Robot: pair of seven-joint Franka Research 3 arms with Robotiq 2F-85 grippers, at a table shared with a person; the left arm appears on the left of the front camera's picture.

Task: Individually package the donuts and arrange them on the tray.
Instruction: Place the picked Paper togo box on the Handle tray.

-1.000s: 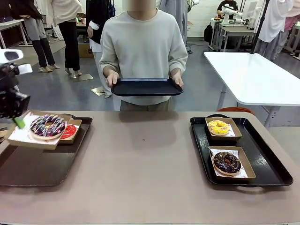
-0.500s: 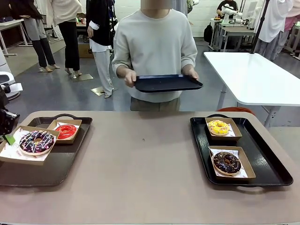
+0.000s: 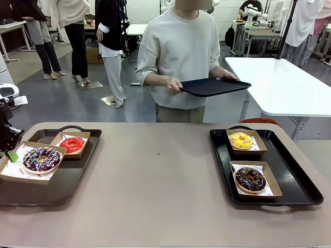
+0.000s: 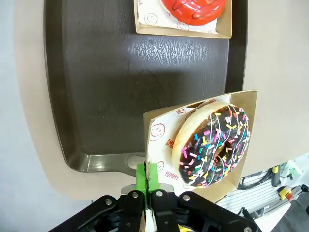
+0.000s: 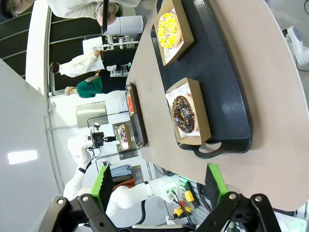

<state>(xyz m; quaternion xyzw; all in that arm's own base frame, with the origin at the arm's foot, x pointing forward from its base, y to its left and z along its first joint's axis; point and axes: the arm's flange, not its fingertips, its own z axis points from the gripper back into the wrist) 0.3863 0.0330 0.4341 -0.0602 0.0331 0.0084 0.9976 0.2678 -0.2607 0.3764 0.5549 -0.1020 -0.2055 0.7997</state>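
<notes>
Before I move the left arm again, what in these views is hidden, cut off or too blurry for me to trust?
- Left end effector: shut on the sprinkled donut's box; the left wrist view does not show how much box edge is pinched.
- Sprinkled donut's box, front view: its left side runs off the frame edge, so contact with the left tray is unclear.
- Red donut, left wrist view: cut off by the top edge.
- Box liner print, front view: too small to read.

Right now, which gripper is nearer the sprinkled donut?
Left. The left gripper is shut on the edge of the cardboard box holding the sprinkled donut, over the left tray. The right gripper, jaws open, hovers beyond the opposite tray.
</notes>
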